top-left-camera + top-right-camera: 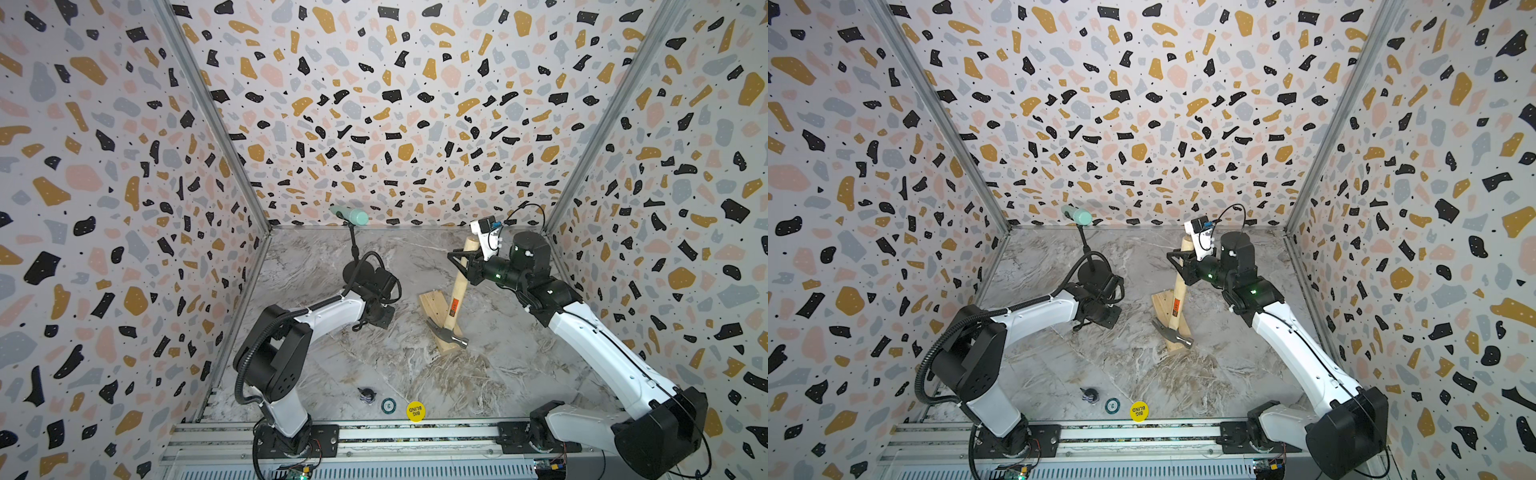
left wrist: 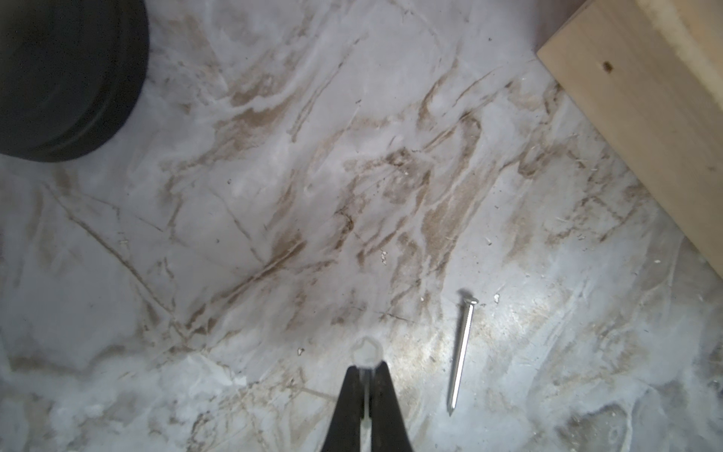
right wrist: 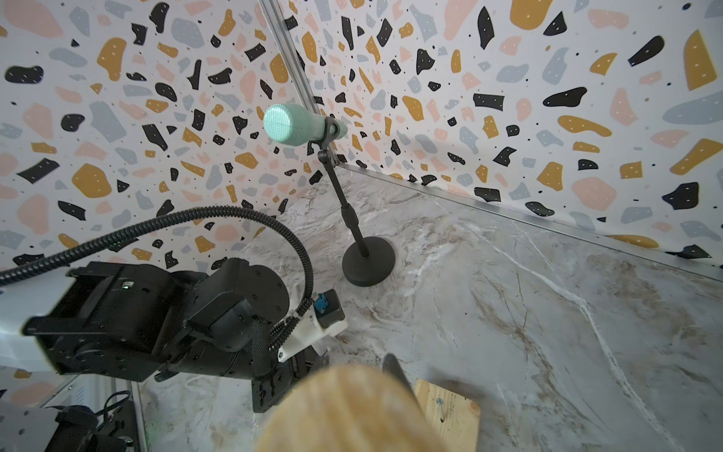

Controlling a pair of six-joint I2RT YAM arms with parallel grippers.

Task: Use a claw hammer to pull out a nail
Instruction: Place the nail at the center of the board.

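Observation:
The claw hammer [image 1: 458, 286] stands steeply tilted, its steel head [image 1: 448, 333] low on the pale wood block [image 1: 429, 300]; both show in both top views. My right gripper [image 1: 467, 261] is shut on the upper end of the wooden handle [image 3: 344, 411], which shows as a blur at the bottom middle of the right wrist view. The nail [image 2: 461, 352] lies flat on the marble table, free of the block [image 2: 645, 117]. My left gripper [image 2: 365, 366] is shut and empty, just beside the nail and low over the table. A small metal head [image 3: 439, 401] sits in the block's top.
A mint microphone [image 1: 351, 214] on a thin stand with a round black base [image 2: 58, 78] stands behind the left arm [image 1: 332, 309]. A yellow disc [image 1: 415, 411], a green chip [image 1: 388, 405] and a small dark object [image 1: 367, 395] lie near the front rail. Patterned walls close three sides.

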